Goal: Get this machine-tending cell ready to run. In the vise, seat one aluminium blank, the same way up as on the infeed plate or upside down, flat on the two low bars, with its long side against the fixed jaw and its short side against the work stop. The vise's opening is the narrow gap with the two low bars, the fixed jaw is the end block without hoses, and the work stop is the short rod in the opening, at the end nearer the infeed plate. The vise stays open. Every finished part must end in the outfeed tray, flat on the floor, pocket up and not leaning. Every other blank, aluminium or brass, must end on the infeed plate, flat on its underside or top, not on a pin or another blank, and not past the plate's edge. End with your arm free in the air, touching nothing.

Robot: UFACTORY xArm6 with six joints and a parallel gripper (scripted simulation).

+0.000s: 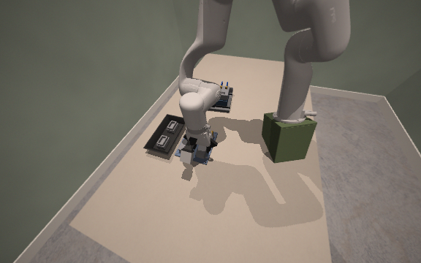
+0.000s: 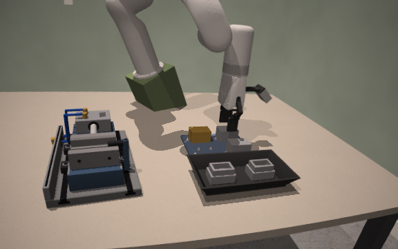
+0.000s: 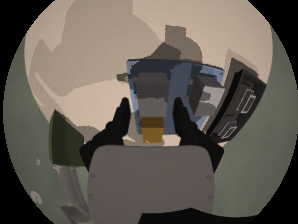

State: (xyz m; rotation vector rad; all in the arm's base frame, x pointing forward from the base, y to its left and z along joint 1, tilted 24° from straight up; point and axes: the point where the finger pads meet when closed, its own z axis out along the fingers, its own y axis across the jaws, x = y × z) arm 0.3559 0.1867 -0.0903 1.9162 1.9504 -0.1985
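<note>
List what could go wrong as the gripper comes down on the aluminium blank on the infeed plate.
1. The open gripper hangs just above one aluminium blank, with a second blank close beside it; a finger may clip that neighbour.
2. The brass blank shares the infeed plate and could be nudged toward its edge.
3. The outfeed tray borders the plate, so a dropped blank might land among the finished parts.

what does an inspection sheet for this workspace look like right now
surface: beige table, shadows across it
job's things: two finished parts flat in the black tray, pockets up; brass block and two grey blocks on the blue plate; vise open, no block in it
clutter: nothing seen
pincer: open, low over a grey block, holding nothing
cables: blue hoses on vise
surroundings: green walls, green arm pedestal
</note>
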